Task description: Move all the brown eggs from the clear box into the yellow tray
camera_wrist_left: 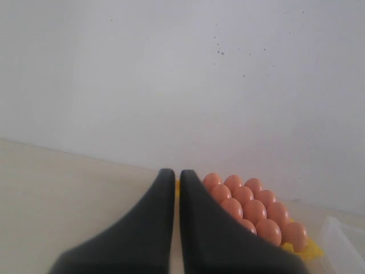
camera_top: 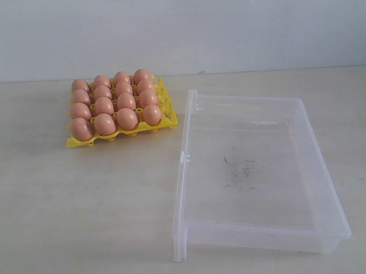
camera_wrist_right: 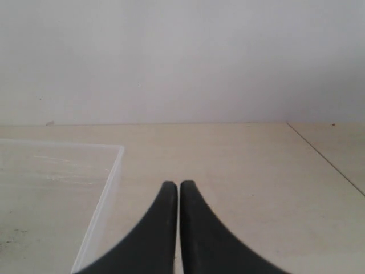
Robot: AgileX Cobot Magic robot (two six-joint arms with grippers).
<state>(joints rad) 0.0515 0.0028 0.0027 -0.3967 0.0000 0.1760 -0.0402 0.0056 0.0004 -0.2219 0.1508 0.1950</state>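
Jaws closed — left wrist sees eggs [camera_wrist_left: 255, 210], right box [camera_wrist_right: 104, 194].

The eggs [camera_top: 126, 101] fill most of the tray [camera_top: 170, 119], left of the box [camera_top: 256, 170].

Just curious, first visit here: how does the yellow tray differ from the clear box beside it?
The yellow tray is opaque openwork; the clear box is see-through with solid walls. The tray is smaller than the box. The tray holds brown eggs in most cups; the box holds none, only dark scuffs. Both are rectangular.
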